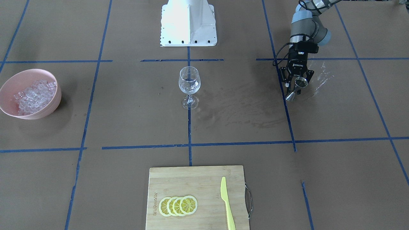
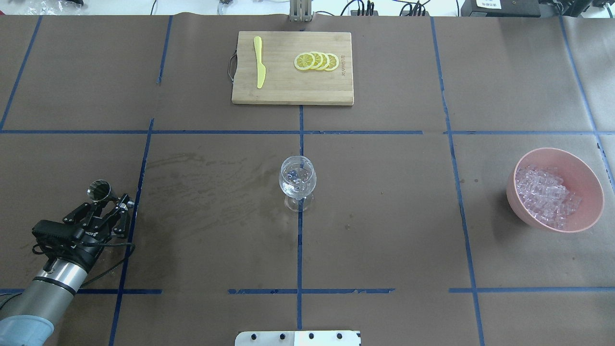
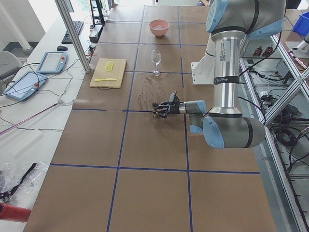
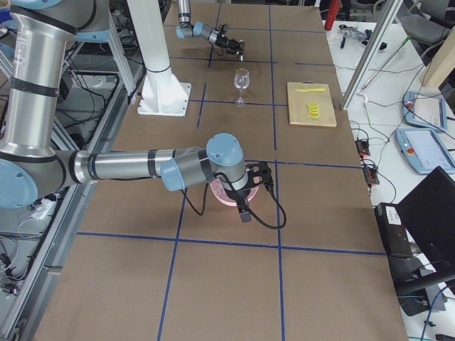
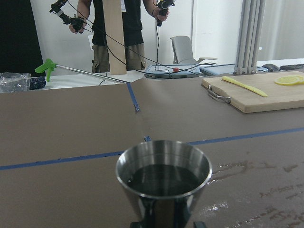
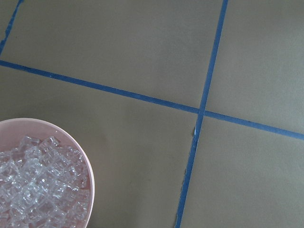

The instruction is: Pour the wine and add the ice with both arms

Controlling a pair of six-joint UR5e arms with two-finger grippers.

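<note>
My left gripper [image 1: 295, 88] is part open around the waist of a steel jigger [image 1: 299, 83], standing upright on the table at the robot's left [image 2: 111, 201]. In the left wrist view the jigger [image 5: 161, 206] looks dark inside [image 5: 164, 179]. A clear stemmed wine glass [image 1: 189, 83] stands at the table's centre [image 2: 297, 182]. The ice [image 1: 33, 95] fills a pink bowl [image 1: 55, 101] at the robot's right [image 2: 592, 179]. My right gripper [image 4: 244, 209] hangs above the bowl in the exterior right view only, so I cannot tell if it is open or shut. The right wrist view shows the ice [image 6: 33, 185] at lower left.
A bamboo cutting board [image 1: 191, 182] with lemon slices [image 1: 178, 205] and a yellow knife [image 1: 227, 204] lies at the far edge from the robot. The white robot base [image 1: 188, 22] sits behind the glass. A wet stain [image 1: 243, 105] marks the paper between the glass and the jigger.
</note>
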